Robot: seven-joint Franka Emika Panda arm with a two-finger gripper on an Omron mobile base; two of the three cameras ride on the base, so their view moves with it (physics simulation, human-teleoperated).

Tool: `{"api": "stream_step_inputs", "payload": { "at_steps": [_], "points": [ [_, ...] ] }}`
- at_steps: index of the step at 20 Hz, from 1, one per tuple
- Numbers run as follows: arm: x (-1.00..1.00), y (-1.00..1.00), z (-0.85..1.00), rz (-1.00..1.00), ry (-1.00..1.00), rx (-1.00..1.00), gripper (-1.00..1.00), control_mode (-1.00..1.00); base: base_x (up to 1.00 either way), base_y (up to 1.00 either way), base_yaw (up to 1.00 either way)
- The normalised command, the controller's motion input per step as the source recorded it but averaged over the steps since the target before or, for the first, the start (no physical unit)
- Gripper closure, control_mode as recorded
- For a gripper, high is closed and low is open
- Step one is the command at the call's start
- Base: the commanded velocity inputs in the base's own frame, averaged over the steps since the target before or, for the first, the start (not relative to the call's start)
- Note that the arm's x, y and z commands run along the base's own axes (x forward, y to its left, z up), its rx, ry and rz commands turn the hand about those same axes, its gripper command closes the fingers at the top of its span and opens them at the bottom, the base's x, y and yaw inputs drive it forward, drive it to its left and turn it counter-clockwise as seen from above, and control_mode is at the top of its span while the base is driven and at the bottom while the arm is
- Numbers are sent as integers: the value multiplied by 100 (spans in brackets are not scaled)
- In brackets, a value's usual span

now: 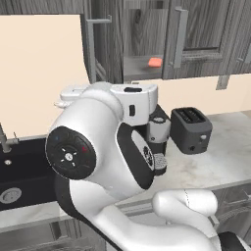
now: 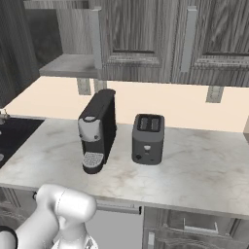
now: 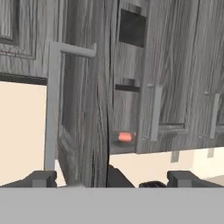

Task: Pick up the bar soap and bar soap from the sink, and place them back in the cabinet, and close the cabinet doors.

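- Bar soap [image 1: 155,62] is lying on the open cabinet [image 1: 142,37] shelf in the left base view; sink [image 1: 24,169] is sitting lower left.
- Coffee machine [image 2: 97,130] and toaster [image 2: 148,138] are standing side by side on the counter [image 2: 204,165] in the right base view.
- Gripper [image 3: 111,179] is facing a cabinet door [image 3: 85,100] edge in the hand view, fingertips [image 3: 41,178] spread wide, holding nothing.

- A pale marble counter [image 2: 194,165] is running across the room, left to right.
- A peach wall [image 2: 160,104] is rising behind it at the far side.
- A black coffee machine [image 2: 97,129] is standing just left of a dark toaster [image 2: 148,138].
- Paler grey base units [image 2: 194,228] are sitting under the counter.
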Motion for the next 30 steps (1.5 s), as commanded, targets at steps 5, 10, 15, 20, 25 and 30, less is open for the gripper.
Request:
{"api": "stream_step_inputs", "payload": {
  "at_steps": [5, 10, 15, 20, 25, 30],
  "points": [
    [4, 27, -31, -5, -5, -1, -100, -100, 0, 0, 0],
    [11, 27, -30, -5, -6, -2, -100, -100, 0, 0, 0],
    [19, 33, -27, -7, -7, -3, -100, -100, 0, 0, 0],
    [26, 27, -19, -9, -7, -1, -100, -100, 0, 0, 0],
    [30, 21, -14, -10, -6, 0, -100, -100, 0, 0, 0],
    [33, 18, -10, -10, -4, 0, -100, -100, 0, 0, 0]
  ]
}}
